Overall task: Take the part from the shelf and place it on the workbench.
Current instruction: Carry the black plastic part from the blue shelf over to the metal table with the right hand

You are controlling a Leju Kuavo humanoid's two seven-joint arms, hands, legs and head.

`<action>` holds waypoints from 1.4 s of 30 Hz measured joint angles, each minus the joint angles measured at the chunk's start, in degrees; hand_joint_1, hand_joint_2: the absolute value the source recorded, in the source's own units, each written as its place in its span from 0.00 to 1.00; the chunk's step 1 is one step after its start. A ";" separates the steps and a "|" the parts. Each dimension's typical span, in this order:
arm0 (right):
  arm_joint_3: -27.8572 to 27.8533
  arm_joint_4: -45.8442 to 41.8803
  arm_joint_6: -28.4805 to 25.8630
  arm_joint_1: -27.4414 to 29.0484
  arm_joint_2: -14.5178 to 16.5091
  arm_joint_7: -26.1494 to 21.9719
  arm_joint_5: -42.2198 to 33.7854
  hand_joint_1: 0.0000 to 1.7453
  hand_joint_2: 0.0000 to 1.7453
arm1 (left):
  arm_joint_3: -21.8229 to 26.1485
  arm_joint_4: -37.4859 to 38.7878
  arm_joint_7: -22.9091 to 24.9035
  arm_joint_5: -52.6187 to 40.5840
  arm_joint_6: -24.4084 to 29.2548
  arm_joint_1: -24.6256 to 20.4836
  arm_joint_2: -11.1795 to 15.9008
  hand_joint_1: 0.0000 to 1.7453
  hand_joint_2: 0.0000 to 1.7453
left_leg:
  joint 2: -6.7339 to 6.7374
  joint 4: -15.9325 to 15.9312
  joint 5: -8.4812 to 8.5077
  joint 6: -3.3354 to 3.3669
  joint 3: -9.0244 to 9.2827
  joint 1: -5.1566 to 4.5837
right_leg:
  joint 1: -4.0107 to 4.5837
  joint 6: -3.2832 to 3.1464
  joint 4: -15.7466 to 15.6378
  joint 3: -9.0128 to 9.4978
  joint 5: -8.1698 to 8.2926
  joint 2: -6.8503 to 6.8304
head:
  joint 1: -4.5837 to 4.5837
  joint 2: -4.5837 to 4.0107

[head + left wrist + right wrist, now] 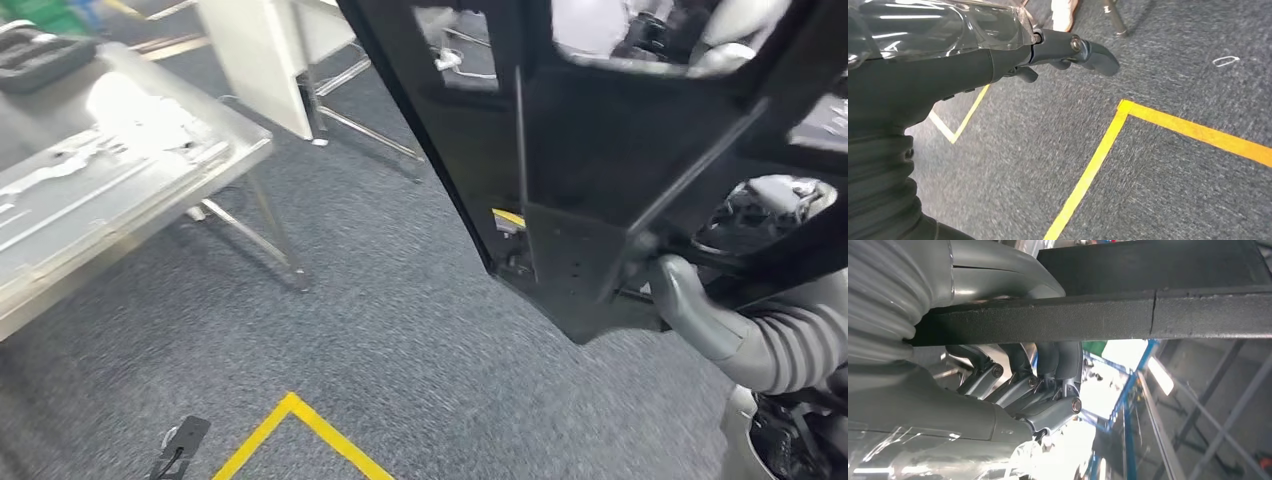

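Observation:
A large black frame-like part (600,130) with cut-out openings hangs in front of me in the head view, above the carpet. My right hand (700,310) grips it near its lower corner. In the right wrist view the thumb lies on one side of the part's black bar (1148,315) and the dark fingers (1048,370) curl round the other side. The silver metal workbench (120,190) stands to the left, apart from the part. My left hand (1058,52) hangs over the floor and holds nothing, with one finger stretched out.
A dark tray (40,55) lies at the workbench's far corner. A white panel on a metal stand (270,60) is behind it. Yellow tape lines (300,425) mark the grey carpet, near a small black object (182,440). A person's shoe (1064,12) is near my left hand.

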 joint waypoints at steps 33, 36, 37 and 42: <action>1.34 1.16 4.34 2.14 -0.14 1.75 0.33 1.00 1.00 | 0.02 0.02 -1.51 -0.46 0.00 0.10 0.12 0.00 1.00 | -2.77 0.14 0.20 -0.27 -0.22 0.62 | -0.58 0.88 5.96 -3.35 -1.06 0.73 | 0.24 0.00; 1.91 1.92 4.61 2.26 -0.13 1.57 0.64 1.00 1.00 | 0.02 0.02 -1.63 -0.75 0.03 0.19 0.09 0.00 1.00 | -5.59 0.23 0.10 -0.43 -0.06 0.76 | -0.81 0.67 -2.87 -0.39 4.98 2.55 | 0.24 0.00; 2.12 2.13 4.66 2.24 -0.13 1.57 0.70 1.00 1.00 | 0.02 0.02 -1.67 -0.87 0.04 0.17 0.09 0.00 1.00 | -6.43 0.36 0.02 -0.63 -0.11 0.73 | -0.95 0.54 -6.70 1.20 6.68 3.91 | 0.24 0.00; 3.23 2.93 4.78 1.86 -0.10 1.70 0.70 1.00 1.00 | -0.02 0.03 -1.68 -1.04 0.14 0.56 0.15 0.00 1.00 | -8.33 0.69 -0.11 -2.29 -1.07 1.01 | -0.82 -0.83 -11.02 3.07 8.00 3.47 | 0.15 0.00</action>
